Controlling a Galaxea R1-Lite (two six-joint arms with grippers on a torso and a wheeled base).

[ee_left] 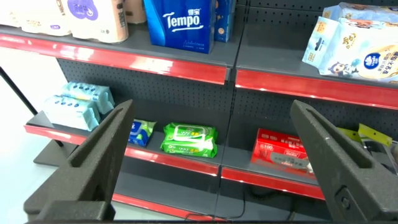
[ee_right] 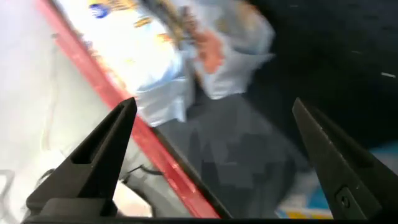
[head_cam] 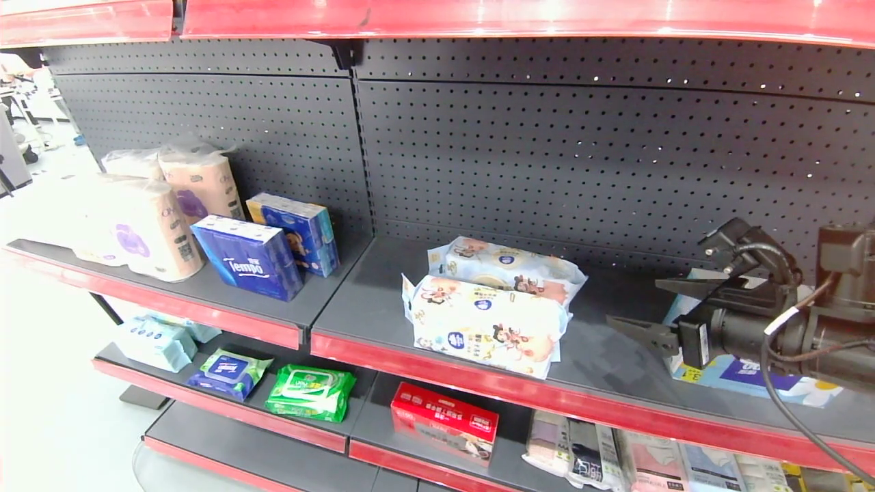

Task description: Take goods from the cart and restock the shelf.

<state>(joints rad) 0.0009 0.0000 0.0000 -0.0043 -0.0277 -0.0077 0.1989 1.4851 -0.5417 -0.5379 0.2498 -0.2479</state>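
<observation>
Both left gripper (ee_left: pixel 211 109) and right gripper (head_cam: pixel 634 302) gape empty; swinging toward 9 o'clock, the right could knock packs (head_cam: pixel 489 321) off the shelf (head_cam: pixel 601 355).

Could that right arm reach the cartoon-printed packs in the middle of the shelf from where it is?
Probably yes: the right gripper hangs open beside the cartoon-printed packs, with only bare shelf between them.

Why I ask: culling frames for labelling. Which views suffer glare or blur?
Head view: bright light washes out the toilet-roll packs at left; glare streaks the red top strip. Left wrist view: evenly lit, no glare. Right wrist view: tissue pack smeared by blur.
</observation>
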